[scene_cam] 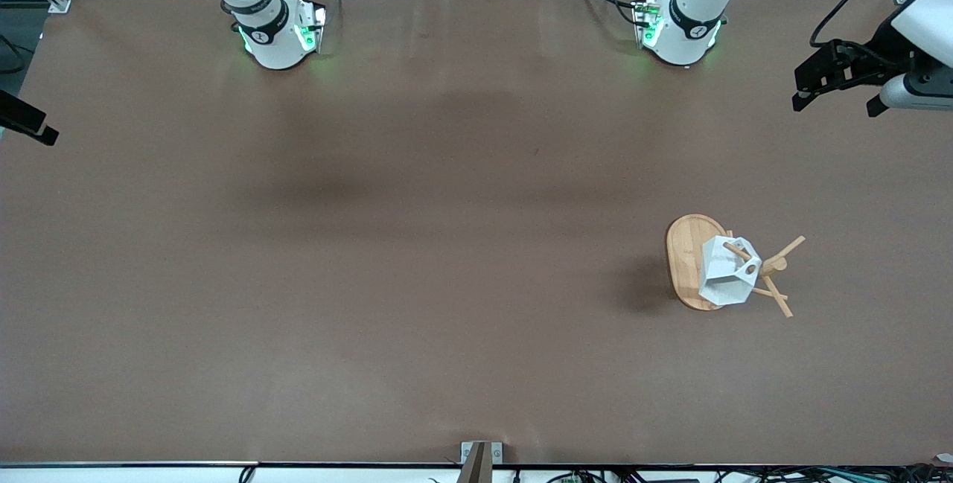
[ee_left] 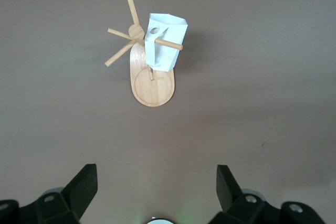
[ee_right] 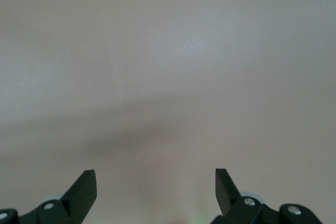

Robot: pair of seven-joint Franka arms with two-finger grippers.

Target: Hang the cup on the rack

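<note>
The brown worktop (scene_cam: 417,245) carries only the task's two things, both toward the left arm's end and somewhat nearer the front camera's edge than the edge where the bases stand. The rack (scene_cam: 689,260) stands on its oval bamboo base, its central post rising with thin pegs splaying outward from it. The cup (scene_cam: 726,272) hangs on one of those pegs — the peg passes through the round hole in its blocky handle, and the white faceted body tilts out over the base, clear of the worktop. From the left wrist view the same arrangement shows plainly: the cup (ee_left: 165,43) is threaded on a peg that sticks out past the handle, with the rack (ee_left: 152,85) beneath it and the other pegs fanning away from the post. The left claw (scene_cam: 837,92) is up in the air over the worktop's edge at the left arm's end, toward the corner by the bases, well apart from the rack; in its own wrist view the left claw (ee_left: 156,184) has its two dark fingers spread wide with nothing between them. The right claw (ee_right: 155,184) shows in the right wrist view, likewise spread wide and holding nothing — bare worktop lies under it. In the front view only a dark piece of the right arm shows at the worktop's edge at that arm's end.
</note>
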